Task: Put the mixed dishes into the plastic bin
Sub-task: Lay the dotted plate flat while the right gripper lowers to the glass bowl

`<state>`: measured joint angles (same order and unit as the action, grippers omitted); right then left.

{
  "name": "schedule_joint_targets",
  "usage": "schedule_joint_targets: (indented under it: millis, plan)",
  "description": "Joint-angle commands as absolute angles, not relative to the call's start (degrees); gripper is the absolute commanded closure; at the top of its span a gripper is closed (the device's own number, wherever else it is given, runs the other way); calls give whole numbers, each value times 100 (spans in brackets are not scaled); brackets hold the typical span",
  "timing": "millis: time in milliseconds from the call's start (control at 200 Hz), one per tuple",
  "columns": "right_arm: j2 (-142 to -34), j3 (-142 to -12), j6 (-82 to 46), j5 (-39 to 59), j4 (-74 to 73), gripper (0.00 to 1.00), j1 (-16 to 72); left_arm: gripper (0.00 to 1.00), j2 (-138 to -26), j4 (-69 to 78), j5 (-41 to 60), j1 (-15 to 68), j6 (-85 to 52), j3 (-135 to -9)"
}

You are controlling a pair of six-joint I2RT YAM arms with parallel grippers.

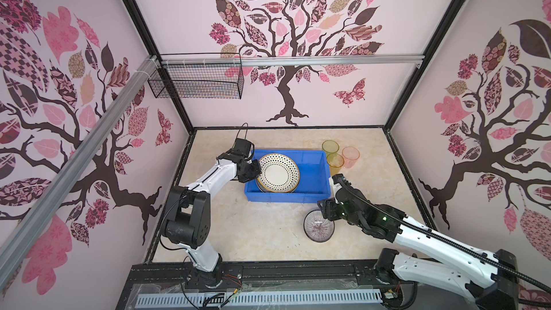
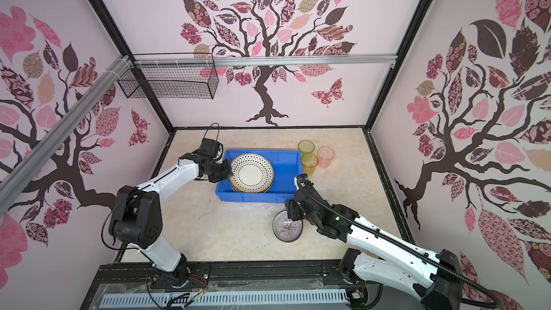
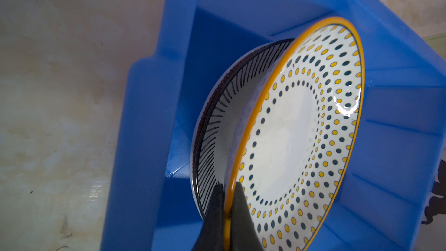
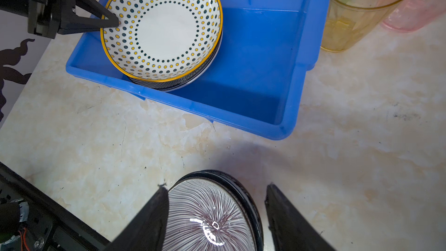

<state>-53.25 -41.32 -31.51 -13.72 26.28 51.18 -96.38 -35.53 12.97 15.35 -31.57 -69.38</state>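
The blue plastic bin (image 1: 314,175) (image 2: 287,171) stands mid-table. My left gripper (image 1: 258,174) (image 3: 228,189) is shut on the left rim of a yellow-edged dotted plate (image 1: 278,172) (image 3: 301,129) (image 4: 164,27). That plate hangs tilted inside the bin over a striped-rim plate (image 3: 217,121) (image 4: 169,84). A purple-striped bowl (image 1: 317,228) (image 4: 207,213) sits on the table in front of the bin. My right gripper (image 1: 323,213) (image 4: 216,189) stands open over it, one finger on each side. Three translucent cups (image 1: 335,161) (image 4: 357,8) stand right of the bin.
A black wire basket (image 1: 196,82) hangs on the back wall at upper left. Patterned walls close in the table on three sides. A black rail (image 1: 268,272) runs along the front edge, carrying both arm bases.
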Motion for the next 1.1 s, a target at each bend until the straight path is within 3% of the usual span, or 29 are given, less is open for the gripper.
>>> schedule_joint_targets:
  millis: [0,515,1096]
  plan:
    - [-5344,-4333,-3173,-1369,2839,33,5089,100,-9545,-3214,1455,1547,-3190,-6794]
    - [-5414,-4333,-3196,-1249,2914,34,5089,100,-9587,-3401,1327,1547,-3146,-6697]
    - [-5467,-4387,-3237,-1205,3109,34,5089,89,-9658,-3411,1274,1549,-3146,-6554]
